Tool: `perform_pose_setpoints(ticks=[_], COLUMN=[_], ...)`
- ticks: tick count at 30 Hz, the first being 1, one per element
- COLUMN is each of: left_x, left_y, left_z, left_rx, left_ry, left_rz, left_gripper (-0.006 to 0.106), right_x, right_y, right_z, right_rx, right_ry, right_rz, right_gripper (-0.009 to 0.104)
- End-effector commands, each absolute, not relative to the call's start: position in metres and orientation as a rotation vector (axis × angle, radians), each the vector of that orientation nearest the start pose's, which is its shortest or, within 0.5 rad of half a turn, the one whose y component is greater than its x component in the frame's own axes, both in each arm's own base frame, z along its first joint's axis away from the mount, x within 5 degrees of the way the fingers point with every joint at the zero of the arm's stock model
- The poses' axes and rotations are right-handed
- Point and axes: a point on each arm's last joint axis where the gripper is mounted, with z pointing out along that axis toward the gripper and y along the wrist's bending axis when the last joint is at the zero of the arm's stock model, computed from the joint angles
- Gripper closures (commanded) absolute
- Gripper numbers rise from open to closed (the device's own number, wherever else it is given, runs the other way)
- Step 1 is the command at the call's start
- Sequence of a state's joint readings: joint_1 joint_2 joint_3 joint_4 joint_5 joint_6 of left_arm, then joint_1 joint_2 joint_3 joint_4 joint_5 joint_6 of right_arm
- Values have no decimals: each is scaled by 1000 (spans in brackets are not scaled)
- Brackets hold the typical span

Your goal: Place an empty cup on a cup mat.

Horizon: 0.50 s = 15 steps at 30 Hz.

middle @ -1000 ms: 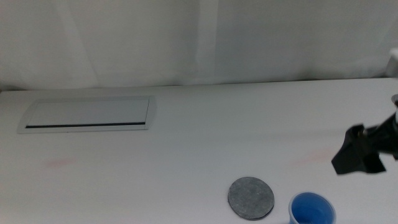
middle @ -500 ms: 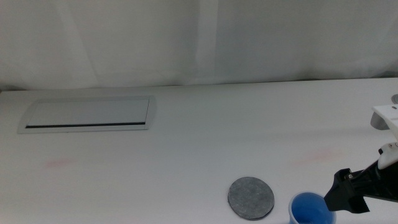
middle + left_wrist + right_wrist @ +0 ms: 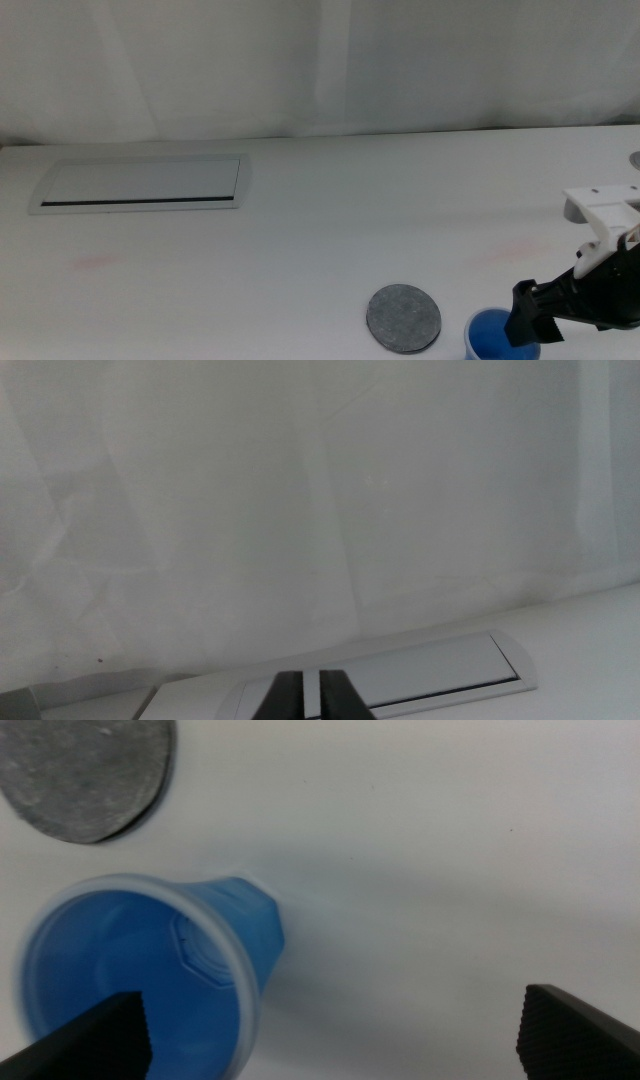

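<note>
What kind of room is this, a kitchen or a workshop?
Probably a robot test bench: a plain white table with a cable hatch, a white curtain behind, and only a blue cup and grey mat laid out.

The cup (image 3: 492, 335) stands upright on the table (image 3: 320, 220) near its front edge, just right of the mat (image 3: 403, 318), the two apart. The right gripper (image 3: 530, 322) is over the cup's right side. A panel (image 3: 140, 184) lies far back on the left.

The right tool (image 3: 532, 322) has swung down and leftward, reaching the cup (image 3: 488, 335)
</note>
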<state>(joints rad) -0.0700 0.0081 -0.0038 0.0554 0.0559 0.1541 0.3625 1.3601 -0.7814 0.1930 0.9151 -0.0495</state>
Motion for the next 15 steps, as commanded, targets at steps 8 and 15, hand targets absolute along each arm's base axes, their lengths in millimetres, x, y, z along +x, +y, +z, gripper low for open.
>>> perform_pose_setpoints(ticks=[8,15], left_x=[56,56], left_y=[-4,-4], left_z=[199,199], left_rx=[205,205], left_ry=[1524,1524], left_rz=[108,108], left_gripper=[103,103], right_x=[218,218], right_y=[104,123], right_z=[194,177], right_rx=[-486,-545], right_ry=[2988,3002], right_rz=[259,238], right_gripper=[-6,-1])
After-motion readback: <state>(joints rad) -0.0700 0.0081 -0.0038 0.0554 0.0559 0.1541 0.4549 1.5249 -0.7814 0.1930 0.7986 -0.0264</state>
